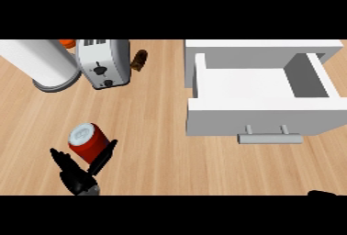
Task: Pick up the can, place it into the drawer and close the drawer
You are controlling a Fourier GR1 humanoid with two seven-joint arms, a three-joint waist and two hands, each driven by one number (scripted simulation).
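The left hand [78, 180] spread straight fingers [103, 156] beside the red can [87, 141] (nothing gripped) on the tabletop [149, 137], bare wood stretching to the open drawer [261, 103].

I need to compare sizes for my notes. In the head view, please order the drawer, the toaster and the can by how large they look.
1. drawer, largest.
2. toaster.
3. can, smallest; it stands nearer the view's lower edge.

A paper towel roll [42, 62] stands beside a silver toaster [103, 63] on the wooden counter [156, 151].
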